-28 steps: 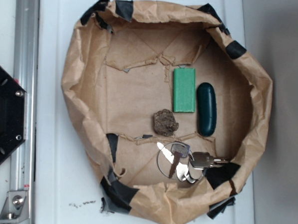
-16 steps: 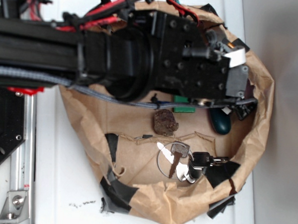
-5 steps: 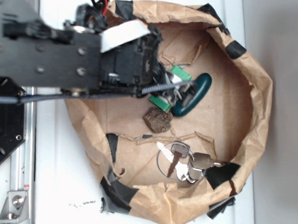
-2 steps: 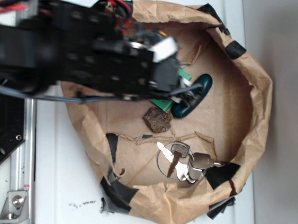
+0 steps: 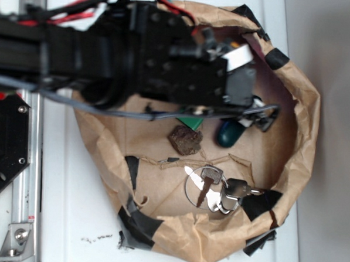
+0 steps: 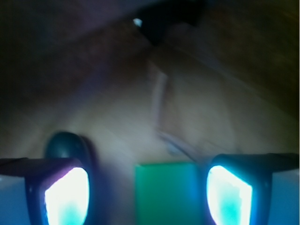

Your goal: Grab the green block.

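Green block lies between the open claw in wrist view; the arm hides most outside.

White table carries taped brown paper bowl.

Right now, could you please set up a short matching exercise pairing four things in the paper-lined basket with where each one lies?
Things:
1. green block
2. brown rock-like chunk
3. bunch of keys
4. dark teal capsule

Places:
A. at the bottom of the exterior view, near black tape
B. between the hand's pads in the wrist view
C. right of the chunk, partly under the arm
D. just below the block's visible corner

Pairs: 1-B, 2-D, 3-A, 4-C
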Motion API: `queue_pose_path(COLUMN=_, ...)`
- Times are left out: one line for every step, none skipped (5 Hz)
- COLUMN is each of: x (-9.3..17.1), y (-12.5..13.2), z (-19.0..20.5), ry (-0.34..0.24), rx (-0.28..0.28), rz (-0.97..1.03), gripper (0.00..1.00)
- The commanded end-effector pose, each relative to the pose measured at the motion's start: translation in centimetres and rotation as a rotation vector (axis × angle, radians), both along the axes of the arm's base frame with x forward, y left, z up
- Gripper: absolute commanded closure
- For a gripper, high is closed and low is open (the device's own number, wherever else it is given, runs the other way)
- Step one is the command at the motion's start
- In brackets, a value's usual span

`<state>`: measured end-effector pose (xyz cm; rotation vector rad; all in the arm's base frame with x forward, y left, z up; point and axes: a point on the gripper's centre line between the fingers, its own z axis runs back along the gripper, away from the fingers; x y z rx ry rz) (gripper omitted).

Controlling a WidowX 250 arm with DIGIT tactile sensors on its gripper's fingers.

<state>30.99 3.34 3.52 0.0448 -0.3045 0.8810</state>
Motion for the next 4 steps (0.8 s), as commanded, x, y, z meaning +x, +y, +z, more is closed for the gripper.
queue_pose_path(x=-2.9, y=-2.1, z=-1.0, ry=0.075, rx=-0.059, rz=-0.076, gripper=0.00)
queue_pose_path(x=-3.3, y=-3.0, z=-1.4, ry=0.088, rx=-0.077, rz=-0.110, gripper=0.00)
queue_pose_path(x=-3.9, y=-4.0, z=-1.7, ry=0.095, rx=-0.094, rz=-0.150, gripper=0.00)
queue_pose_path(x=-5.1, y=-4.8, z=-1.4, ry=0.090, rx=-0.109, rz=-0.178, gripper=0.00)
